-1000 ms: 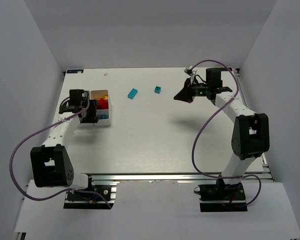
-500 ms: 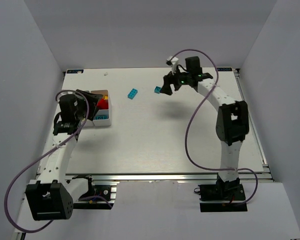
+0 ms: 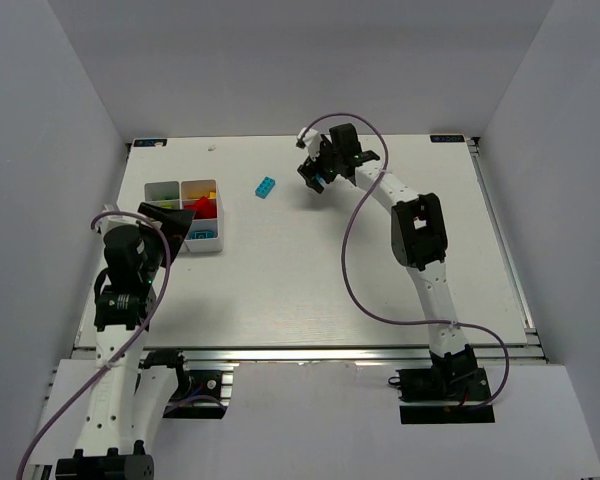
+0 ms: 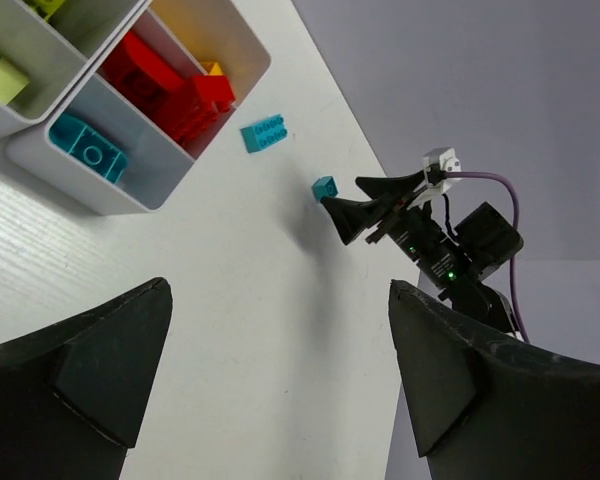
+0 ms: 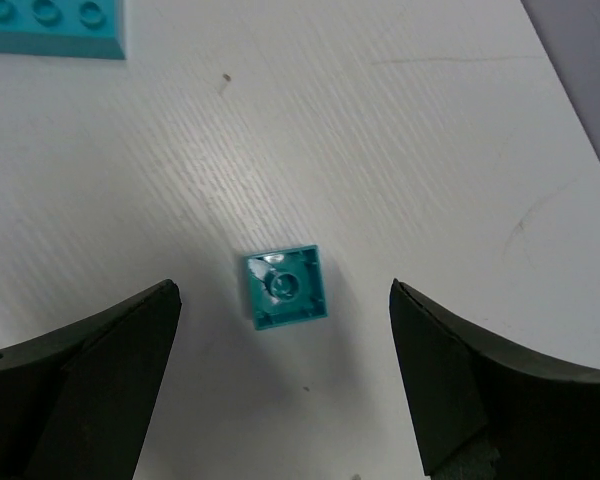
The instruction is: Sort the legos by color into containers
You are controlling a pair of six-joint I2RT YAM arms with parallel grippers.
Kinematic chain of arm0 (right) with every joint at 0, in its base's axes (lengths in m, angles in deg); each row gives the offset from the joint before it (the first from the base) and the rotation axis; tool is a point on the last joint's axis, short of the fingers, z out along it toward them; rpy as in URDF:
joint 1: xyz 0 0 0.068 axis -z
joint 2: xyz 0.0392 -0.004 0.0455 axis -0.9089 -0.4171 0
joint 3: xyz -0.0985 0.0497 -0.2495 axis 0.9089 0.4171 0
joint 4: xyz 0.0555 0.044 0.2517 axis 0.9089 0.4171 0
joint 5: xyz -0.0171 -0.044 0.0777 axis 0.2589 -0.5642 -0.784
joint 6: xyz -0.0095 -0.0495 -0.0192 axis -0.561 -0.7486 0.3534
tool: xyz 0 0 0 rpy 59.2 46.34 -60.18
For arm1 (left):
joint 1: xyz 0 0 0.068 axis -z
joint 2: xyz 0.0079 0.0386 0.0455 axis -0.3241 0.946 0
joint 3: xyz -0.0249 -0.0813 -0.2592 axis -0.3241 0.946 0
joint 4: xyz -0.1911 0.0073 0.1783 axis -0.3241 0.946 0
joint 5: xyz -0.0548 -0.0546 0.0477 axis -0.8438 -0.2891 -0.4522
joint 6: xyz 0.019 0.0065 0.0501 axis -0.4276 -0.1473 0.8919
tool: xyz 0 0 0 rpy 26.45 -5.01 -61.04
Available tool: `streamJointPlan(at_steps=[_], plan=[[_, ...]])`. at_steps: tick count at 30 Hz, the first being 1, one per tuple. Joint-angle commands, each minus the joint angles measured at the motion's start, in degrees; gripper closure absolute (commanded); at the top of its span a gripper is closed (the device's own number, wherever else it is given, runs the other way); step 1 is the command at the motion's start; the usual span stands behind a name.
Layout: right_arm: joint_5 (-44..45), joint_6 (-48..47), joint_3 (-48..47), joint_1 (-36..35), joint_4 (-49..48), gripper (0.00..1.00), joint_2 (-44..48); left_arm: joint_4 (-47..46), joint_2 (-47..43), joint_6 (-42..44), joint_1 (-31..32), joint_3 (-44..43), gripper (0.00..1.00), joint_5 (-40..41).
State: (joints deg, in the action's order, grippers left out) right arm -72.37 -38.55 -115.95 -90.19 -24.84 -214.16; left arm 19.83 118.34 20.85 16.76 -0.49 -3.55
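Legos [image 3: 266,186] loose on table [image 3: 310,280]: 2 cyan | left hand [image 4: 280,300] wide | right hand [image 5: 285,290] wide

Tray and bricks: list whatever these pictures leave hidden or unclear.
- Top view: the left end effector covers the tray's near-left compartments; their contents are hidden.
- Top view: the small teal brick is mostly hidden under the right end effector.
- Left wrist view: the picture's corner cuts off the tray, so its compartment count is unknown.
- Right wrist view: the top edge cuts off the long blue brick.
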Motion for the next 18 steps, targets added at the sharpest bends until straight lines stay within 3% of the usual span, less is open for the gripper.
streamJointPlan(at_steps=[1, 18], plan=[[3.5, -4.3, -2.0, 0.6, -4.6, 0.11, 0.1, 3.8, -2.0, -1.2, -0.1, 1.9, 0.02, 2.2], [-3.1, -2.7, -2.0, 1.0, -3.6, 0.28, -4.2, 7.8, -3.0, -0.5, 0.0, -0.1, 0.02, 2.7]])
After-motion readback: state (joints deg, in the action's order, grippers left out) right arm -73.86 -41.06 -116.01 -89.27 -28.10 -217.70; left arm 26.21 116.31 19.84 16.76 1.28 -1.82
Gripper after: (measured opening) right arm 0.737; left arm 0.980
